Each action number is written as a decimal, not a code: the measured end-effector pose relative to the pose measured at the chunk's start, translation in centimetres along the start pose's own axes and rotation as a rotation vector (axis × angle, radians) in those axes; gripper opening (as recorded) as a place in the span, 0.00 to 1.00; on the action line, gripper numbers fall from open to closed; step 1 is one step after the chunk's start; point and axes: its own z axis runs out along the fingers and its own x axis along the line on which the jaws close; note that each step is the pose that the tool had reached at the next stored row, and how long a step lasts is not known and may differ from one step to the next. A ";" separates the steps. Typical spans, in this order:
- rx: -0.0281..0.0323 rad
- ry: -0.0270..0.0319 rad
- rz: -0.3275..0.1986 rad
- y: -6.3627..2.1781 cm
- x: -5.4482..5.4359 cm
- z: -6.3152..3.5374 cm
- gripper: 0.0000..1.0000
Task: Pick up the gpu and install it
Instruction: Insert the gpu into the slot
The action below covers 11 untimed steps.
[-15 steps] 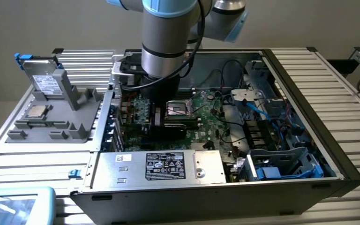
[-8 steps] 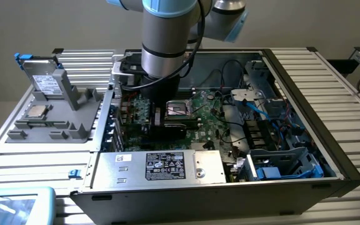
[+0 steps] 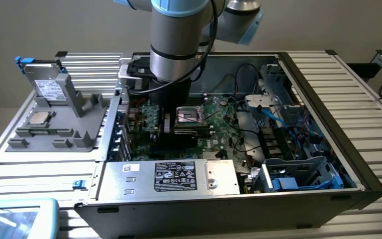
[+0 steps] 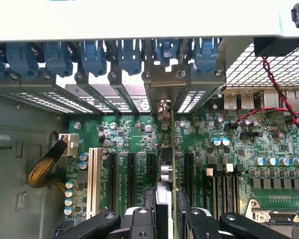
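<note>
The gpu [image 4: 173,149] is seen edge-on as a thin green board standing upright over the large green motherboard [image 4: 129,134]. Its silver end bracket [image 4: 162,82] lies in line with the rear slot openings of the case. My gripper [image 4: 167,219] is shut on the card's near end, with a black finger [image 4: 139,221] on either side. The card stands along a black expansion slot; whether it is fully seated I cannot tell. In the exterior view my arm [image 3: 177,45] reaches straight down into the open computer case [image 3: 324,99] and partly hides the card.
Blue slot latches [image 4: 89,55] line the rear wall. A white slot [image 4: 93,179] and a yellow-sleeved cable [image 4: 45,167] lie beside the black slots. The processor socket [image 3: 191,114], a silver labelled box [image 3: 171,177] and a blue drive cage [image 3: 297,174] surround the arm. A grey fixture [image 3: 58,114] stands outside.
</note>
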 end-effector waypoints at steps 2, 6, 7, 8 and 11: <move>-0.0002 0.0004 0.000 0.00 0.0 0.00 0.27; -0.0005 0.0003 0.000 -0.10 0.0 0.01 0.27; -0.0006 0.0005 0.001 -0.24 0.0 -0.02 0.27; -0.0006 0.0006 0.000 -0.36 0.0 -0.04 0.27; -0.0002 0.0005 0.000 -0.55 0.0 -0.06 0.27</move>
